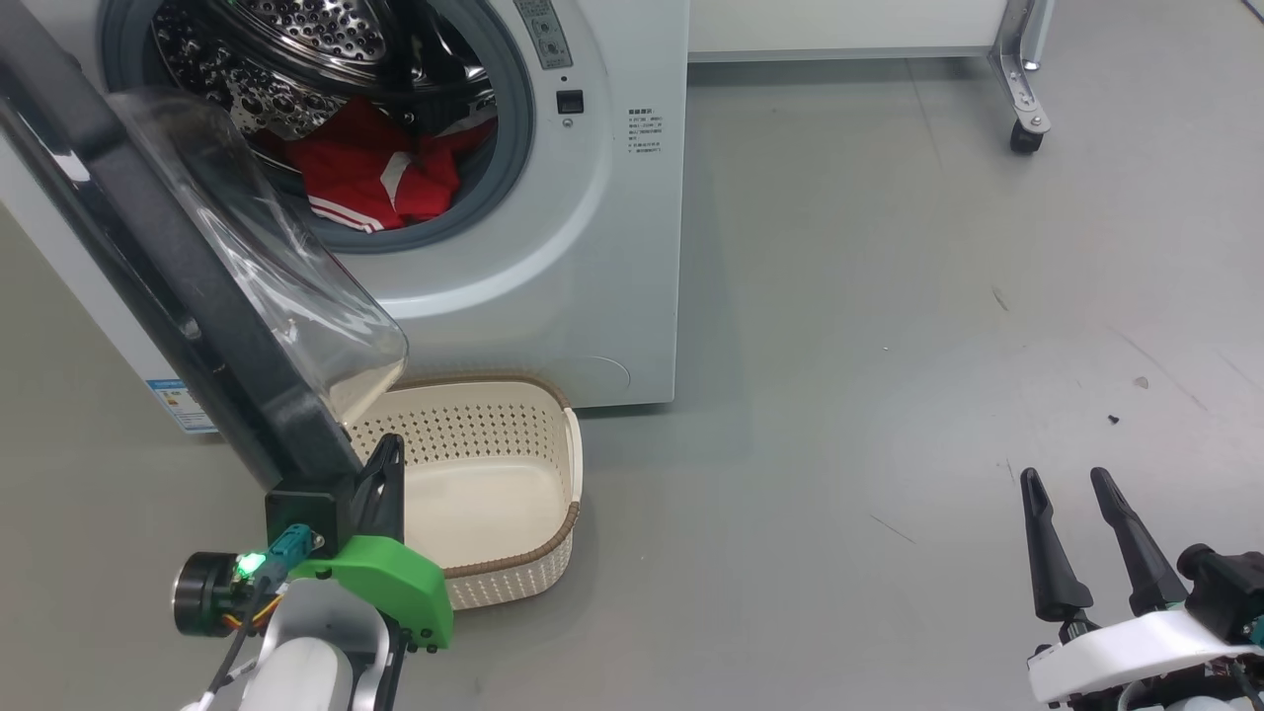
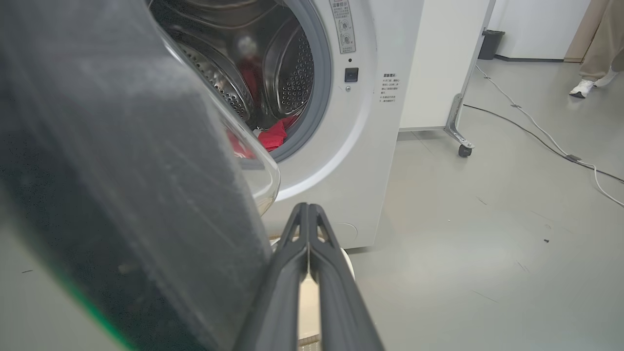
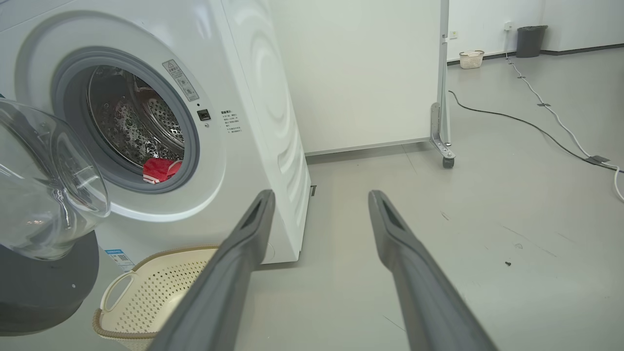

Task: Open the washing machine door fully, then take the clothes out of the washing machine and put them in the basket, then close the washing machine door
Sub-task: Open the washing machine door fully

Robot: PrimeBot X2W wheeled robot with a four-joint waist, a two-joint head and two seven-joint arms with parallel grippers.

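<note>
The white washing machine stands at the upper left with its door swung partly open, black rim and clear glass bowl facing the drum. Red clothes with white stripes lie in the steel drum, also seen as clothes from the right wrist. The cream basket sits on the floor under the door, empty. My left gripper is shut, fingers pressed together, right beside the door's lower inner edge; the left wrist view shows the fingers next to the dark rim. My right gripper stands open over bare floor at the lower right.
A white wheeled partition stands right of the machine, its caster on the grey floor. Cables run across the floor farther off. A person's legs and a white shoe show at the far right. A dark bin stands by the wall.
</note>
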